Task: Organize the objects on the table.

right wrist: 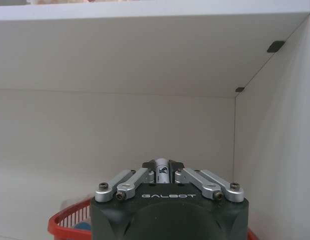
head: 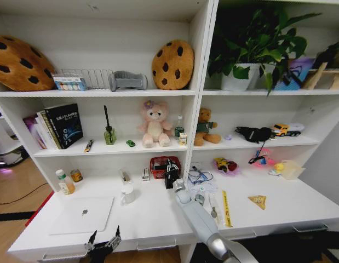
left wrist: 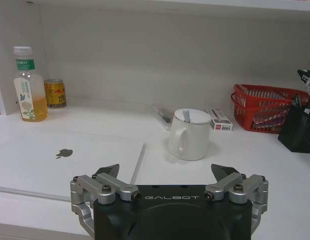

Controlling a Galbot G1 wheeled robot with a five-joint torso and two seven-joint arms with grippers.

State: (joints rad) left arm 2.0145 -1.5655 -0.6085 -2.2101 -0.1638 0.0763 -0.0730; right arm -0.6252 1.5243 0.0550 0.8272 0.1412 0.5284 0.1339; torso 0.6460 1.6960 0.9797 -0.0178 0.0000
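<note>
Left to right on the table [head: 158,219]: a juice bottle [head: 64,182] and a small can [head: 76,175] stood at the back left, the can just beside the bottle. The laptop [head: 83,215] lay flat and closed near the front edge. The left gripper [head: 103,241] hovered at the table's front edge, just beside the laptop's near corner, jaws spread wide and holding nothing. In the left wrist view it faced a white mug [left wrist: 189,134] with a spoon in it.

Mid-table: the red basket [head: 164,166] sat at the back, a black pen holder [head: 172,176] touching its right side. The right gripper [right wrist: 162,167] was above the basket, pressed together on a small silver cylindrical item [right wrist: 162,169], looked like a pen or marker; couldn't tell exactly what. The basket rim showed directly below it in the right wrist view.

Right side: a yellow ruler [head: 226,208] and loose clutter lay unsorted.

Read: a place step was in hand, with the right arm carrying a pen-type item to the basket or holder. The next move called for lining up over the chosen container, lowering, then releasing. The left arm was idle.
</note>
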